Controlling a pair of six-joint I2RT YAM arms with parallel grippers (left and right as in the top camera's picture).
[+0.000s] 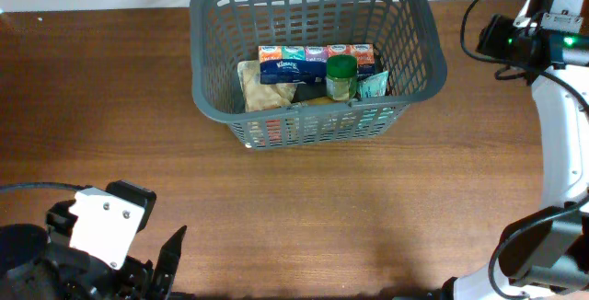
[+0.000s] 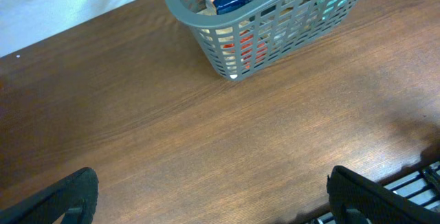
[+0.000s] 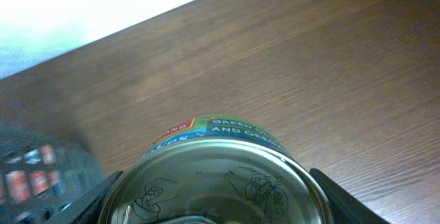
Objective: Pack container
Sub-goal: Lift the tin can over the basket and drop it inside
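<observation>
The dark grey slotted basket [image 1: 313,125] stands at the table's far middle; it also shows in the left wrist view [image 2: 275,38] and, blurred, at the left edge of the right wrist view [image 3: 34,176]. Inside lie a blue tissue pack [image 1: 287,68], a row of small colourful cartons [image 1: 317,53], a green-lidded jar [image 1: 341,76] and a beige packet [image 1: 262,90]. My right gripper [image 3: 213,200] is shut on a tin can [image 3: 213,172] with a green and blue label, held above the wood beside the basket. My left gripper [image 2: 210,196] is open and empty over bare table near the front left.
The brown wooden table [image 1: 304,208] runs from the basket to the front edge. The left arm's white housing [image 1: 106,222] sits at the front left. The right arm's white link [image 1: 561,125] runs along the right side, its base [image 1: 538,24] at the front edge, right of the middle.
</observation>
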